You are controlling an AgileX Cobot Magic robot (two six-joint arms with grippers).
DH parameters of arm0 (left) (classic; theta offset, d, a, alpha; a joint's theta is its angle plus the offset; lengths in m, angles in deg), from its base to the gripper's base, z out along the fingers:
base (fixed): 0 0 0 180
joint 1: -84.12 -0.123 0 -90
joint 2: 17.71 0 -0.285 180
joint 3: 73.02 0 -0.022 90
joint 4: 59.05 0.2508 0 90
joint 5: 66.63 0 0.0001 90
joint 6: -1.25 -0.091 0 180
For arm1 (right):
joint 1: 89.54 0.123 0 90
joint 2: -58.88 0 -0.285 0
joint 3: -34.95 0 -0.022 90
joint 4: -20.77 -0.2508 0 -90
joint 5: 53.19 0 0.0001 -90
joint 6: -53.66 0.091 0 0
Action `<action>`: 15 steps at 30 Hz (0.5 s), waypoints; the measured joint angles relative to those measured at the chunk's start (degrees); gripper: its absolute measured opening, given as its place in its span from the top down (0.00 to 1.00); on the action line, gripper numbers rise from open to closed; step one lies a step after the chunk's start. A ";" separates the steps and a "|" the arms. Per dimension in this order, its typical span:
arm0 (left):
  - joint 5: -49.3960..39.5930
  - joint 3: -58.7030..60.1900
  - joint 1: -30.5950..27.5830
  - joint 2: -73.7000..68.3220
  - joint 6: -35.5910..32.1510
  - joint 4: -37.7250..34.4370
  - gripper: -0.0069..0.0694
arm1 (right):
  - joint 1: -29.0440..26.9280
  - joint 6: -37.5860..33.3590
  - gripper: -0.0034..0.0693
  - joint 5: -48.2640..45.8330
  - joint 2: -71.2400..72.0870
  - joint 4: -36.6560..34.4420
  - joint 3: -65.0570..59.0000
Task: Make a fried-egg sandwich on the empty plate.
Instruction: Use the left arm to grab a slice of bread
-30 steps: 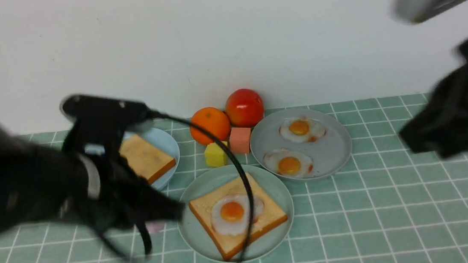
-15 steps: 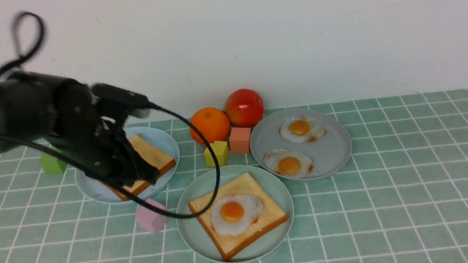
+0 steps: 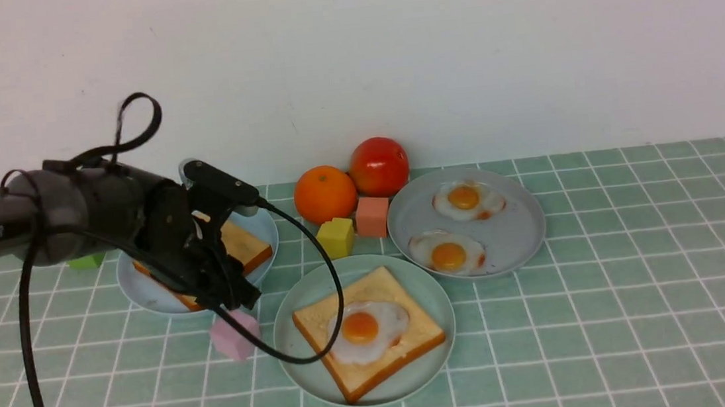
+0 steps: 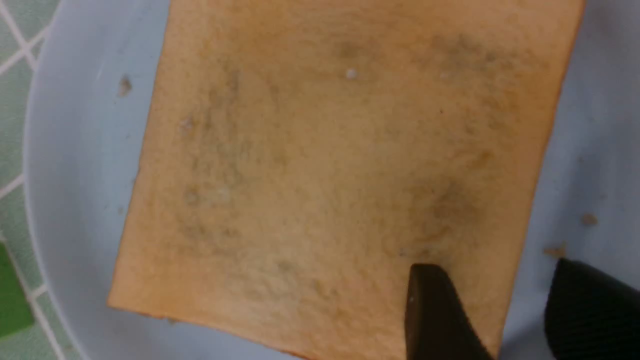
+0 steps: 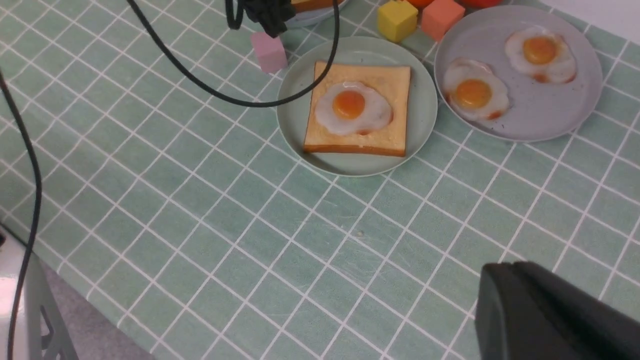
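**Over the blue plate, left gripper at the toast edge**

Reference landmark: green plate (image 3: 381, 393). It carries the lower toast (image 3: 409, 338), which lies flat with one egg (image 3: 361, 330) on top. The egg's yolk faces up, and crust shows around the egg.

Upper toast: the second slice (image 4: 325, 150) lies flat on the blue plate (image 4: 65, 150), to the left of the green plate and farther out.

Left gripper: the left gripper (image 4: 500, 270) points down at the upper toast, with its fingers spread apart. One fingertip (image 4: 430, 280) is over the slice near its edge; the other is beside that edge, over bare plate. The pincer is released and grasps nothing. Contact between fingertip and toast cannot be determined.

Right gripper: the right gripper (image 5: 515, 267) is clenched, with nothing seen in its grasp. It is well apart from the green plate, on the right side.

Cable: a black cable (image 3: 338, 285) hangs from the left arm (image 3: 90, 210) in a loop that passes in front of the green plate in the front view.

Surroundings, relative to the green plate:
- Grey plate (image 3: 511, 229), beyond and right; holds two spare eggs (image 3: 447, 256), apart from each other.
- Yellow block (image 3: 336, 238) and coral block (image 3: 372, 217), just beyond.
- Orange (image 3: 325, 194) and tomato (image 3: 379, 166), farther beyond.
- Pink block (image 3: 235, 335), just left.
- Green block (image 3: 86, 261), far left and beyond, partly hidden.
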 joint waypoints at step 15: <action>-1.82 -1.98 -0.08 -0.61 0.27 0.82 0.87 | 0.00 0.09 0.91 -0.41 0.00 -1.33 0.00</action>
